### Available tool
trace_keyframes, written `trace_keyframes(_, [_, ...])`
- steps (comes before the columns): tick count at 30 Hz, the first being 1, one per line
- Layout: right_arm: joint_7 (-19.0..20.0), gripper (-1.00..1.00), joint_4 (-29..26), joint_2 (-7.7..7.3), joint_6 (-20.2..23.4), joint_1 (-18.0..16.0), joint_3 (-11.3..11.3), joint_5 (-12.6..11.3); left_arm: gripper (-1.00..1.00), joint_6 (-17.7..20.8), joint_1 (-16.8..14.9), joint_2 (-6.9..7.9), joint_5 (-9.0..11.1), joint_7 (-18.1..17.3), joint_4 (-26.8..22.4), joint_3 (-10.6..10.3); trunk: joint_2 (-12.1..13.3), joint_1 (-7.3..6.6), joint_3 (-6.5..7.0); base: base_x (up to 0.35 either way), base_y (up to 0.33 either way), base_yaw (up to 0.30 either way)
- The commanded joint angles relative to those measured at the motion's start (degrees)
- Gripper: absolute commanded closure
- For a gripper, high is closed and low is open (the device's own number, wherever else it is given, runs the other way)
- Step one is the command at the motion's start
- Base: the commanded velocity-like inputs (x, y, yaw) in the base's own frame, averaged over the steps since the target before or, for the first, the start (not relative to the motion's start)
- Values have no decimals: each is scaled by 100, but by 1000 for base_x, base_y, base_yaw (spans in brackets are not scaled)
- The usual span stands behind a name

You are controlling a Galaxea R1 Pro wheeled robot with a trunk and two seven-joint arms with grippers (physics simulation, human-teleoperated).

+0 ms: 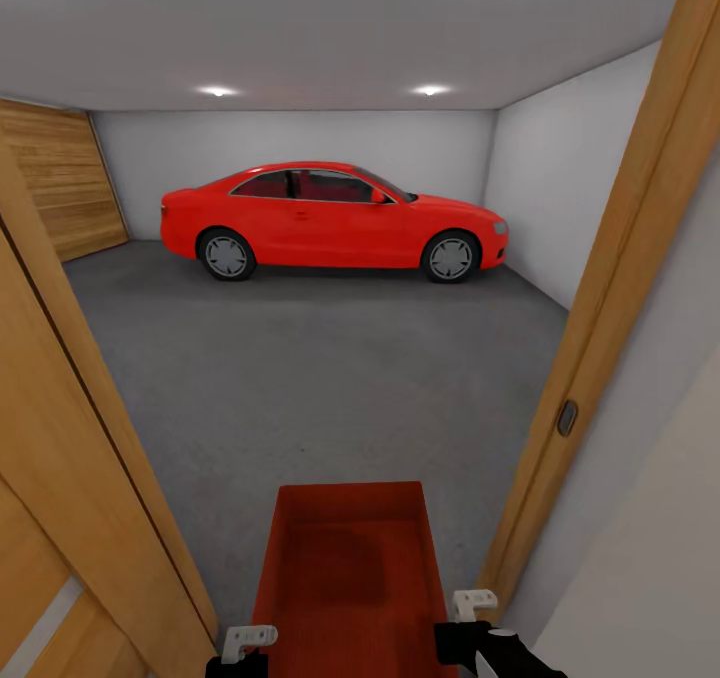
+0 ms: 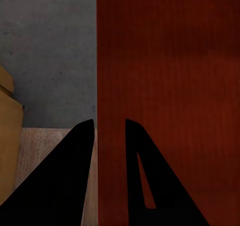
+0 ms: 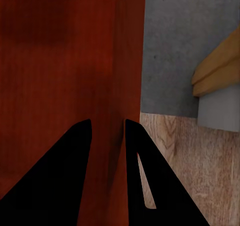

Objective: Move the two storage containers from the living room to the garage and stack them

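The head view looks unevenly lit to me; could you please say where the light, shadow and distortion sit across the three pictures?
Head view: recessed ceiling lights glare white, the glossy red car casts a soft shadow, and the wooden door frame leans from wide-angle distortion. Left wrist view: black claw fingers are featureless silhouettes against the orange-red plastic storage bin. Right wrist view: a dim patch darkens the bin's bottom.

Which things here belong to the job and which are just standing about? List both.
Job:
- red bin, gripped on both side walls
- left gripper
- right gripper
- grey garage floor

Standing about:
- red car
- wooden door frame
- wooden garage door
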Motion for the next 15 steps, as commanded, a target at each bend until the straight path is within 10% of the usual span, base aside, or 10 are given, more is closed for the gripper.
trace_keyframes(1, [-2,100,13,-7,31,0,66,16,100,-325,-6,92,53,17,-8,-36,-4,0,-6,3,0,0])
trace_keyframes(15, [14,100,-39,-17,30,0,-84,45,100,27,-36,48,45,-18,-6,-36,-4,0,-6,0,0,0])
